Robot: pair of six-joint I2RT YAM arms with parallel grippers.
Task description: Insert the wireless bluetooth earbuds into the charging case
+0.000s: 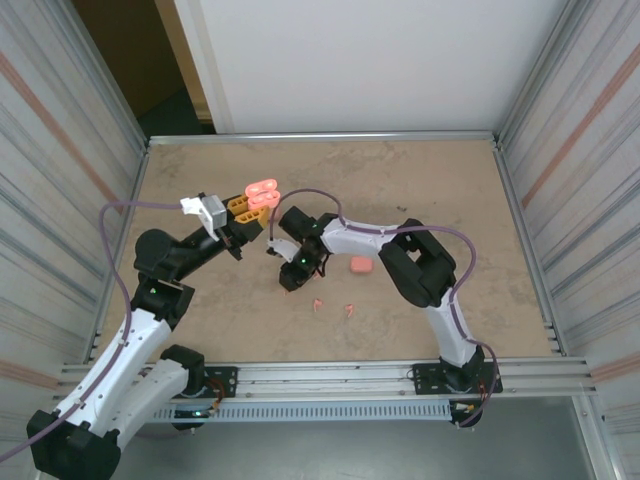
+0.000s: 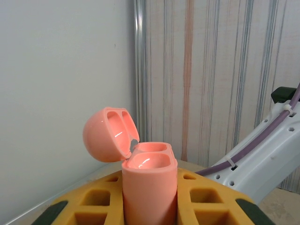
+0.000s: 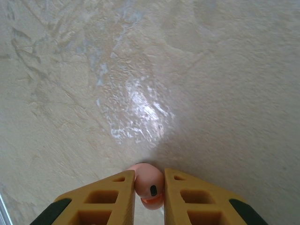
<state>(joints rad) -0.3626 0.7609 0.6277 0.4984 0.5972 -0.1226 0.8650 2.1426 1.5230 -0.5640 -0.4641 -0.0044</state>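
Left end effector (image 2: pixel 150 199) clamps case (image 2: pixel 150 166), right (image 3: pixel 149 173) pinches earbud (image 3: pixel 150 188)

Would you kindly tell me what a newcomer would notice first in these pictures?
The open pink charging case, lid flipped back, stands clamped in the left gripper over the far middle of the table. Next, the right gripper pinches a tiny pink earbud just above the surface at centre. A closed pink case and loose earbuds lie nearby.
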